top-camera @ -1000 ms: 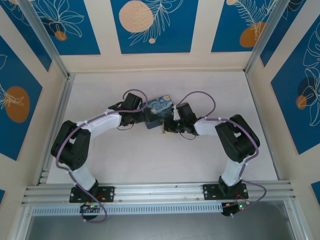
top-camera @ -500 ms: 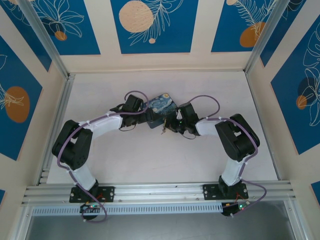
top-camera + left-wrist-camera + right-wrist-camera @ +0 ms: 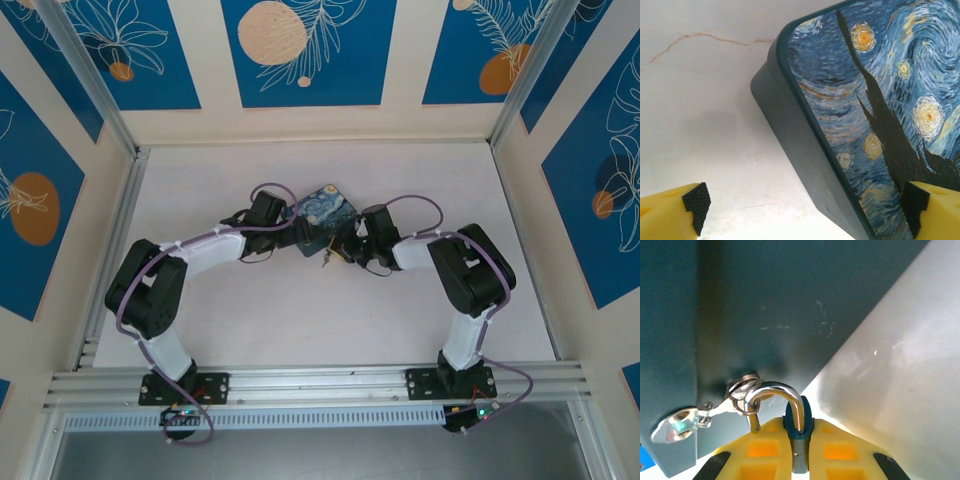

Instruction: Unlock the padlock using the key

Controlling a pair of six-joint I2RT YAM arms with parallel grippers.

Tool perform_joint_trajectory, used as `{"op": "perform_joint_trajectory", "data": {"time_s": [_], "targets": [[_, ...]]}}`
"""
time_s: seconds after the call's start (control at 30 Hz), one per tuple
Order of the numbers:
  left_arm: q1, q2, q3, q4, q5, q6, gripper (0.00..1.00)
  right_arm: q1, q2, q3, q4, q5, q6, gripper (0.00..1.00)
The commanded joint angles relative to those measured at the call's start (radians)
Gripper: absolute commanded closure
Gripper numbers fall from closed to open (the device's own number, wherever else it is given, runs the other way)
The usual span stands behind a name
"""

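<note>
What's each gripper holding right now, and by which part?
Right gripper pinches the padlock by its teal body; left gripper holds nothing.

Teal-blue padlock (image 3: 798, 432): lower body hidden betw. yellow fingers of right gripper (image 3: 799, 452) and cut off by bottom edge; keyhole not seen. Thin grey metal key (image 3: 679, 426): blurred, blade not made out. Dark-blue starry-night painted box (image 3: 880, 100): cut off at right and bottom edges in left wrist view. In top view, padlock and key too small to be told apart.

Left arm (image 3: 205, 245) reaching forward, jaws wide apart; right arm (image 3: 470, 275) bent inward, jaws pinching padlock (image 3: 799, 440).
</note>
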State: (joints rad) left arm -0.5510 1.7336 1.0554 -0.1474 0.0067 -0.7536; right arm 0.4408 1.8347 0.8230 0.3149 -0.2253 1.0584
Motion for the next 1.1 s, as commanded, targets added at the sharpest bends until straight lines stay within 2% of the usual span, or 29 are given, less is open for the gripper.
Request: {"op": "perform_joint_trajectory", "data": {"time_s": [0.0, 0.23, 0.47, 0.87, 0.97, 1.07], "targets": [[-0.013, 0.061, -0.040, -0.130, 0.011, 0.008, 0.02, -0.043, 0.015, 0.019, -0.019, -0.001, 0.006, 1.00], [-0.013, 0.082, -0.029, -0.141, 0.018, 0.008, 0.03, -0.126, 0.035, 0.053, 0.039, -0.093, -0.050, 1.00], [-0.013, 0.101, -0.018, -0.142, 0.028, 0.002, 0.04, -0.220, 0.059, 0.110, -0.050, -0.195, -0.134, 1.00], [-0.012, 0.118, 0.027, -0.168, 0.030, 0.014, 0.04, -0.256, 0.035, 0.054, -0.087, -0.207, -0.200, 1.00], [-0.013, 0.119, 0.032, -0.170, 0.031, 0.013, 0.04, -0.257, 0.035, 0.078, -0.160, -0.195, -0.258, 1.00], [-0.013, 0.121, 0.037, -0.172, 0.032, 0.015, 0.04, -0.254, 0.034, 0.133, -0.312, -0.116, -0.332, 1.00]]}}
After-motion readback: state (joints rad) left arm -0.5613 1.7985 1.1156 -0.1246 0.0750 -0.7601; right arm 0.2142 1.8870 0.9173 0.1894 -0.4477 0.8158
